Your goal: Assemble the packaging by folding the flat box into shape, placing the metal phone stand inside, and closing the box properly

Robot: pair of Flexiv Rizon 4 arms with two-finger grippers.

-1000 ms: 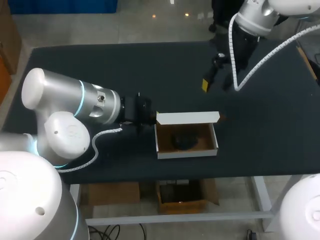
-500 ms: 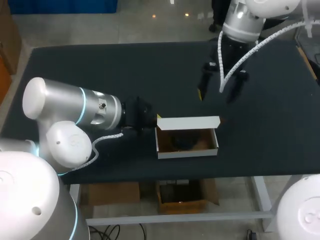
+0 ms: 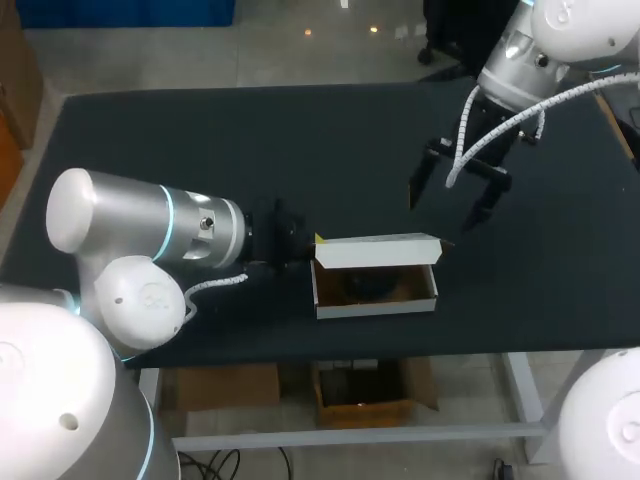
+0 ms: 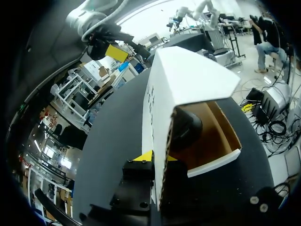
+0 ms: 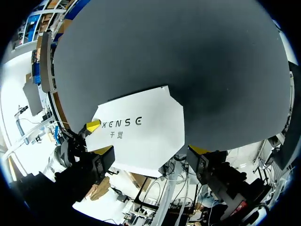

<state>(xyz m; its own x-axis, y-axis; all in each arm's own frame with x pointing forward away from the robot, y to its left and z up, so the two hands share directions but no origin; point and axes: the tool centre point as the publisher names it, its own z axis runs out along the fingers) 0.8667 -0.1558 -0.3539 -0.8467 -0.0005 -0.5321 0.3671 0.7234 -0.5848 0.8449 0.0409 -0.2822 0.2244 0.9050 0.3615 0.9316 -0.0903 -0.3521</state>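
The black table [image 3: 200,140] carries one white box [image 3: 375,300], low and central in the head view. The left gripper [image 3: 316,240] comes in from the left. Its fingers appear to pinch the left end of the lid [image 3: 378,250], probably to swing it over the opening. The right gripper [image 3: 445,205] hangs at upper right with fingers spread, likely waiting to press the lid down. The dark metal phone stand [image 3: 362,284] already sits inside the box.

A dark table [image 3: 200,140] spans the scene from left to right. Its top is a plain, matte black sheet, evenly lit, with a straight far edge and a straight near edge.
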